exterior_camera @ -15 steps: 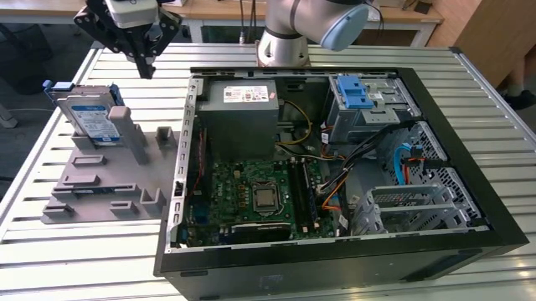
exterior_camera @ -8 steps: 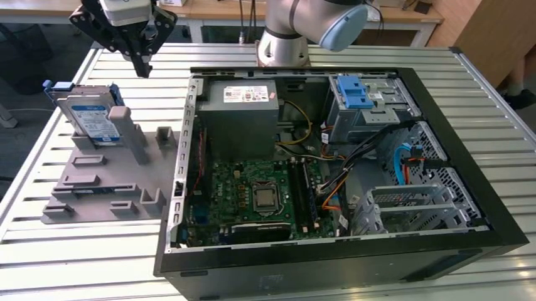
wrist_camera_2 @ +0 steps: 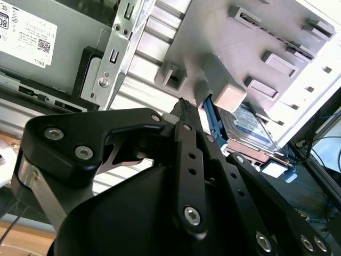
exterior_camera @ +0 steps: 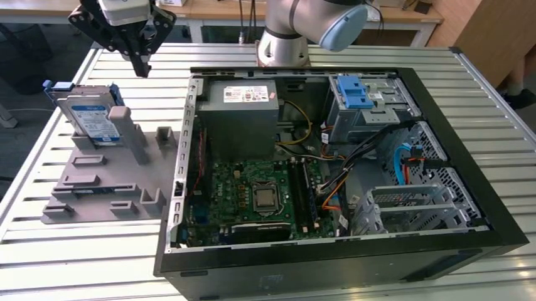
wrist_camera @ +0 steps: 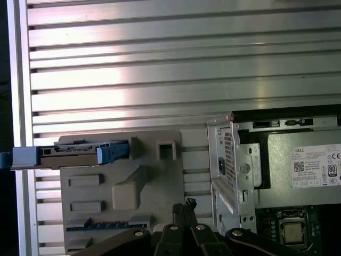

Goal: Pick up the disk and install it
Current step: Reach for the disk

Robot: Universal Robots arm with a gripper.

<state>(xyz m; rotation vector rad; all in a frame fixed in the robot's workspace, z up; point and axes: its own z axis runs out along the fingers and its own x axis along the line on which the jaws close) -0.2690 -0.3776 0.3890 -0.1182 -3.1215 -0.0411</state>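
The tool (exterior_camera: 142, 68), fingers pressed together and empty, is hovering over the surface (exterior_camera: 75, 251) beside the disk (exterior_camera: 90, 119), which is standing on edge in a grey fixture (exterior_camera: 109, 182).

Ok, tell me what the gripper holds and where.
Nothing: the gripper, fingers together, hangs apart from the silver-grey metal disk with blue rails standing in the grey holder.
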